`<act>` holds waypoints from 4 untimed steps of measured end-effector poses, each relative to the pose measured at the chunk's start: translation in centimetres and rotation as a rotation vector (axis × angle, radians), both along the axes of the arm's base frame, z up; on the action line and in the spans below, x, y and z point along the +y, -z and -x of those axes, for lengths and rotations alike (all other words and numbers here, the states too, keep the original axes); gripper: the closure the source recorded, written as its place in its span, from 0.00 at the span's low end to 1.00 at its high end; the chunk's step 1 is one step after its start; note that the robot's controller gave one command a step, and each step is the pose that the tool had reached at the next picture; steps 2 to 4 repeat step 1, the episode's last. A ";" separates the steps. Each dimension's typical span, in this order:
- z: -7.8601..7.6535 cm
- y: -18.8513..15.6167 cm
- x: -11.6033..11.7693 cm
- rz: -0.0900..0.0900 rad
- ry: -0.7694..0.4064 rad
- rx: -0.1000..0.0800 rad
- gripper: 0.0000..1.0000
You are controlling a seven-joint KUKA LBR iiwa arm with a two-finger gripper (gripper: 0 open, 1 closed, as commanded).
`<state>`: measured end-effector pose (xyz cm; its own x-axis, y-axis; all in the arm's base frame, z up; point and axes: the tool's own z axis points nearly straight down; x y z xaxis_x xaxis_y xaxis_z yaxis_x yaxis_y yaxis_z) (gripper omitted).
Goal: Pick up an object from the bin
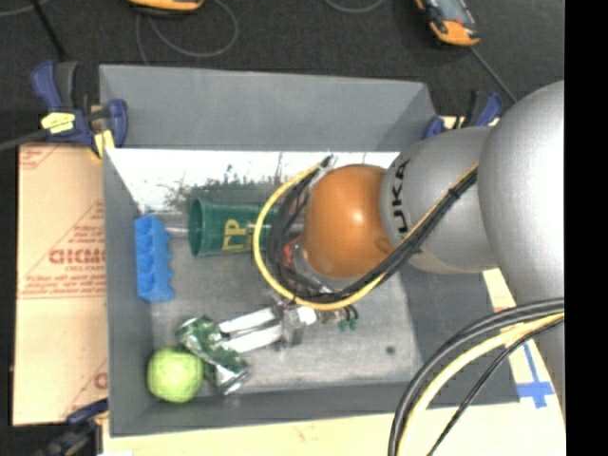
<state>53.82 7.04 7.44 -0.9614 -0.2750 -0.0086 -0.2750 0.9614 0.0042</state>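
Low in the frame's lower left, the jaws stand slightly spread against a crumpled green-and-silver can (211,348), a green ball (176,375) just beside it in the bin's (266,112) corner; bare floor lies rightward.

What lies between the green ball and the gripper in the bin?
A crumpled green-and-silver can, beside the green ball and close to the gripper, in the camera view.
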 end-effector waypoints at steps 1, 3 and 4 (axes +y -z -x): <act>-0.6 -4.2 -0.6 0.008 -0.010 0.013 1.00; -0.6 -4.2 -0.6 0.008 -0.010 0.013 1.00; -0.6 -4.2 -0.6 0.008 -0.010 0.013 1.00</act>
